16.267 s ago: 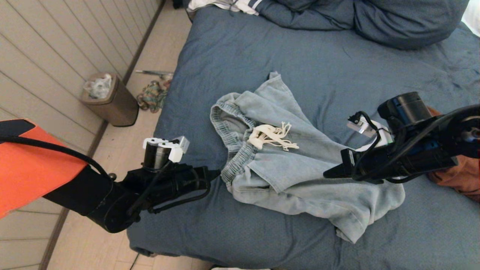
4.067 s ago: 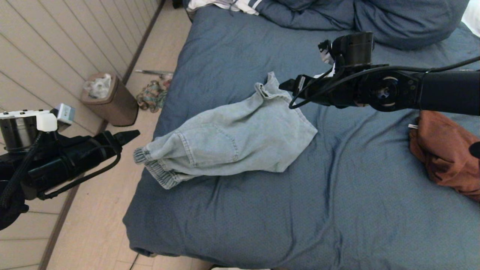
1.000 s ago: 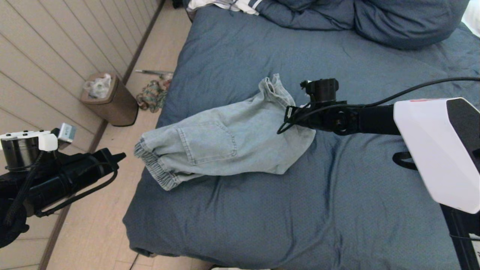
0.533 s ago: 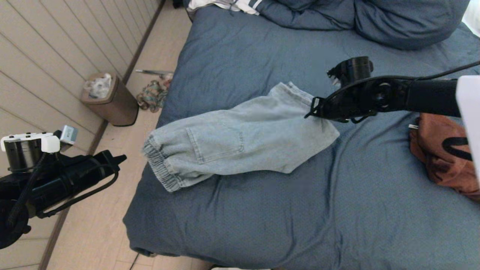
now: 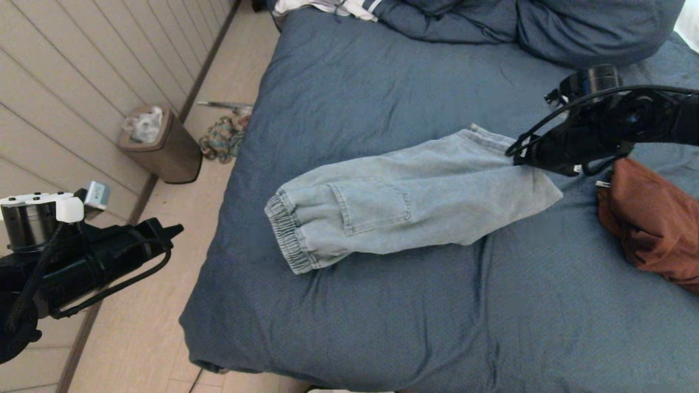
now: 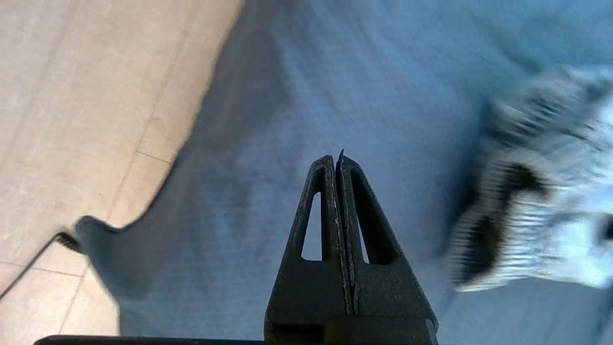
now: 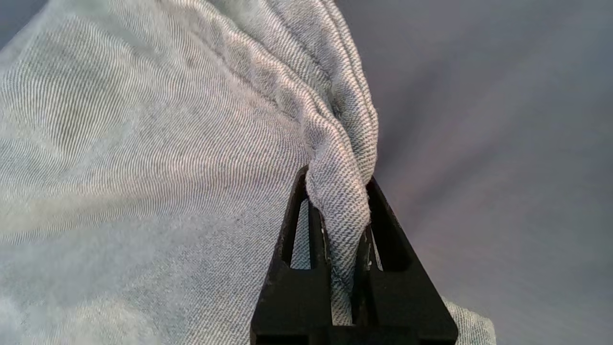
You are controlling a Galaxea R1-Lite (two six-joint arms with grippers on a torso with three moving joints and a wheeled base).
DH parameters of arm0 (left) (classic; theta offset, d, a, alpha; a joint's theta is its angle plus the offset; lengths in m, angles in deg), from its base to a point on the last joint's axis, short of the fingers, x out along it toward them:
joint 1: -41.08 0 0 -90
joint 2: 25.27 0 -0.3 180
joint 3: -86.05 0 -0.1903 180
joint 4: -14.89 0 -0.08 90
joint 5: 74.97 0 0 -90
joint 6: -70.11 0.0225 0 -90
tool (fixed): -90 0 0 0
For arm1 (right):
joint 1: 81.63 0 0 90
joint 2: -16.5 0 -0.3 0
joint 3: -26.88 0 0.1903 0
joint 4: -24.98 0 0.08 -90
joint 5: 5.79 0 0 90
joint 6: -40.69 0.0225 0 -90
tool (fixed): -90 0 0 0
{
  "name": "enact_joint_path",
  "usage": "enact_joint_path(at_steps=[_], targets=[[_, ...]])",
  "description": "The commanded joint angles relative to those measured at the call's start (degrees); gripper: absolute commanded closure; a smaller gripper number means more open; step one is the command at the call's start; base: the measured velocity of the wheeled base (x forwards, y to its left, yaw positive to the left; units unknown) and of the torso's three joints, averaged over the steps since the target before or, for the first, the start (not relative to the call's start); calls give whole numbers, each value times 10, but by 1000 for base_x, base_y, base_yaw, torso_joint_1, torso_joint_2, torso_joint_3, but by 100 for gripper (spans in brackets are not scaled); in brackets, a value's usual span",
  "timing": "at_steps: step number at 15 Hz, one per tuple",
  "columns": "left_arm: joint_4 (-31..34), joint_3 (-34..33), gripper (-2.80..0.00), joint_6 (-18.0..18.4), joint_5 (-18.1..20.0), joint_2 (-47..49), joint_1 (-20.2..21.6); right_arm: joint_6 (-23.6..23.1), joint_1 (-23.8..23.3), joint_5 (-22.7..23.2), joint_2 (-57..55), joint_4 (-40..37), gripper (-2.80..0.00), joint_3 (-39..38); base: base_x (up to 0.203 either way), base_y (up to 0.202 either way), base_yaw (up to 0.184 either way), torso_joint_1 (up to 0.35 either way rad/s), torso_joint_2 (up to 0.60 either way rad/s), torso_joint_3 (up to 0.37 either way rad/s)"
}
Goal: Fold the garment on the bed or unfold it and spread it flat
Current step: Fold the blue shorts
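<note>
Your right gripper [image 5: 517, 158], at the right of the head view, is pinched shut on a bunched hem of the shorts [image 5: 404, 204], which lie mid-frame on the bed [image 5: 382, 316]; the left gripper [image 5: 173, 229], shut and empty, is parked lower left. The hold is thin, so a hard tug could slip it out. The shorts are soft, pale, twill-ribbed denim with a patch pocket and gathered elastic edge, and could ride onto the rust-coloured cloth [image 5: 650, 229].

From head we look down over bed [image 5: 349, 305], floor along left edge. Left wrist camera faces bed corner and floor from mid-height. Right wrist camera sits very close on jeans [image 5: 404, 204] hem. All three views share bed cover.
</note>
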Motion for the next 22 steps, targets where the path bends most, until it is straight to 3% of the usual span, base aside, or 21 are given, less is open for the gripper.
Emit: enact_joint_path(at_steps=[1, 4, 6, 10, 15, 22], targets=[[-2, -3, 0, -2, 3, -5, -1, -1, -26, 10, 16, -9, 0, -3, 0, 0, 0, 0, 0, 0], [-2, -5, 0, -2, 6, -7, -1, -23, -117, 37, 23, -35, 0, -1, 0, 0, 0, 0, 0, 0], [-1, -7, 0, -2, 7, -6, -5, -42, -148, 42, 29, -40, 0, 0, 0, 0, 0, 0, 0, 0], [-2, -11, 0, -2, 7, -8, -10, -45, -136, 47, 51, -41, 0, 0, 0, 0, 0, 0, 0, 0], [-2, -13, 0, -2, 7, -9, -12, -23, 6, 47, 95, -41, 0, 1, 0, 0, 0, 0, 0, 0], [-3, -18, 0, -1, 7, -11, -22, 14, 242, 41, 129, -78, 0, -11, 0, 0, 0, 0, 0, 0]])
